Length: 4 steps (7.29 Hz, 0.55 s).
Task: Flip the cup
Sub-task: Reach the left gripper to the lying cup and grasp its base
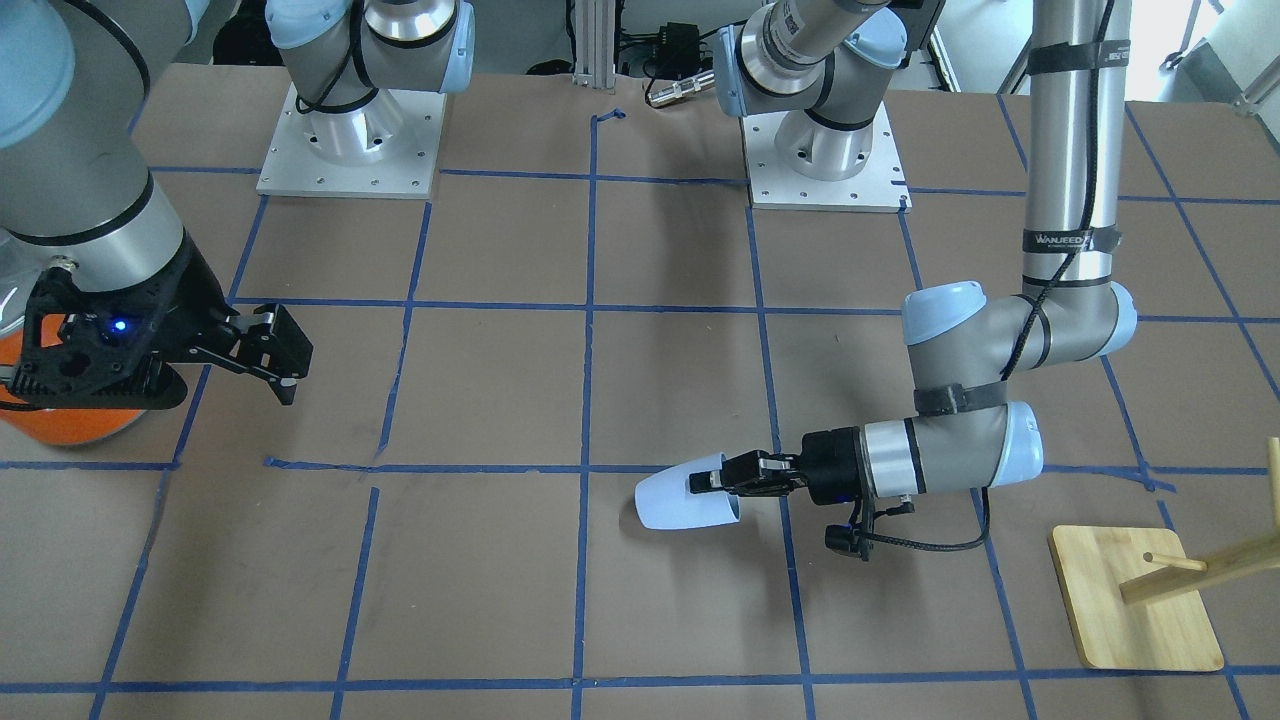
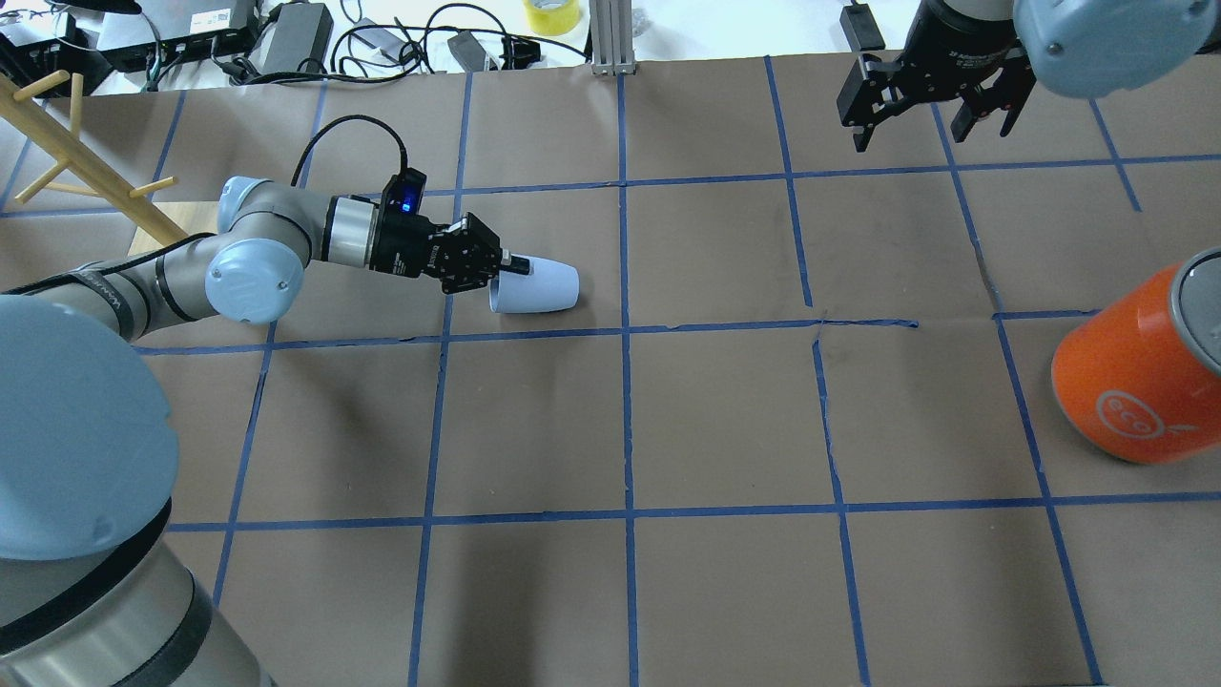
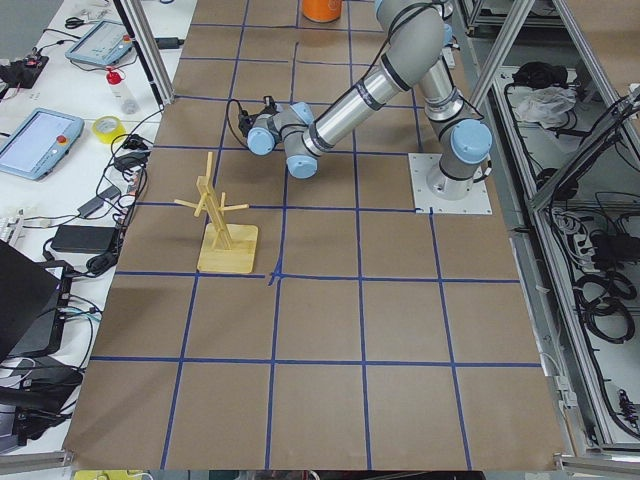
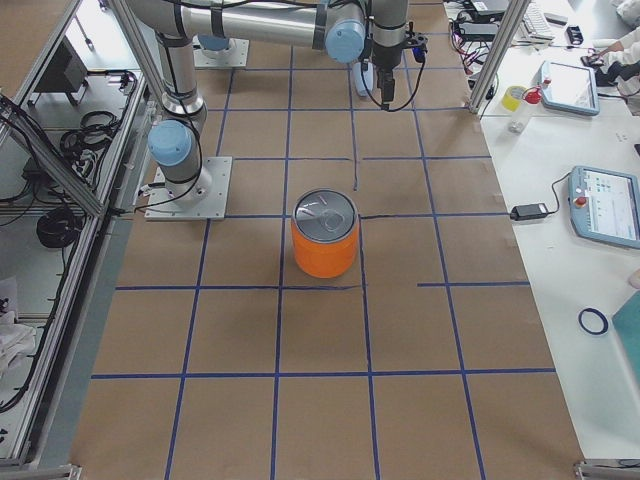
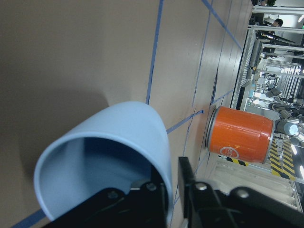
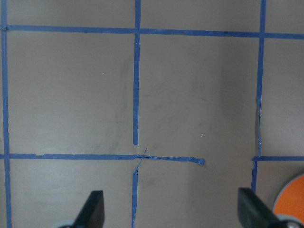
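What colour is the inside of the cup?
Blue, darker than the pale blue-white outside of the cup; clearest in the left wrist view.

Left wrist close on cup, overhead far

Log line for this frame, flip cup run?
step: rim grasp | left pincer: shut on cup rim | cup: on its side | right pincer: open, empty | orange can: upright

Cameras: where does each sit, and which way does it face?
Front-facing: across the table, facing the robot; left gripper grips cup.
Overhead: behind robot, looking down; right gripper open.
Exterior left: table's left end; left arm near.
Exterior right: right end; orange can, right arm.
Left wrist: sideways, into cup.
Right wrist: straight down; own fingertips.
Shared: first two show cup.
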Available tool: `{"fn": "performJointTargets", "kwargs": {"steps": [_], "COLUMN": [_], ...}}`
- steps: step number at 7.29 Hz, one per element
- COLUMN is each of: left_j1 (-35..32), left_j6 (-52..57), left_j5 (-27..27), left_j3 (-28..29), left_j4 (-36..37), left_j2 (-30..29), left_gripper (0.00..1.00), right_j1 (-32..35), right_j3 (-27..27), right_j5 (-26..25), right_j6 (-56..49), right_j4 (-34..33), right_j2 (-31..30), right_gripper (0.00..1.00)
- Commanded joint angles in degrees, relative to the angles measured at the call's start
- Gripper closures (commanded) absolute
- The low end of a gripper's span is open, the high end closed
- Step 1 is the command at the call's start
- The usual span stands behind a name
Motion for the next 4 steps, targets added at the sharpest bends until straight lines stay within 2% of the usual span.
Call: {"fn": "performJointTargets", "kwargs": {"steps": [1,2,3,4], "left_j1": [-0.5,-1.3,-4.2,-6.5], "left_j6": [-7.5,-14.9,-18.3,-18.6], "left_j5": [0.3,8.2,17.6,30.2], "left_j3": [1.5,4.0,8.0,12.7], "left_j4": [1.2,5.7,6.3,6.3], "left_j2": [2.1,3.5,5.1,5.3], "left_gripper": [1.00,1.00,1.00,1.00], "right_j1": [0.0,0.2,0.1,0.2], "right_j3": [0.0,-0.1,0.0,-0.3], "right_j5": [-0.5,-0.4,-0.6,-0.6], "right_j6": [0.0,0.1,0.1,0.2], "right_j4": [0.7,2.5,3.9,5.2], "right_j2": [-0.3,-0.7,-1.4,-1.4], "right_gripper": [0.00,0.00,0.00,0.00]}}
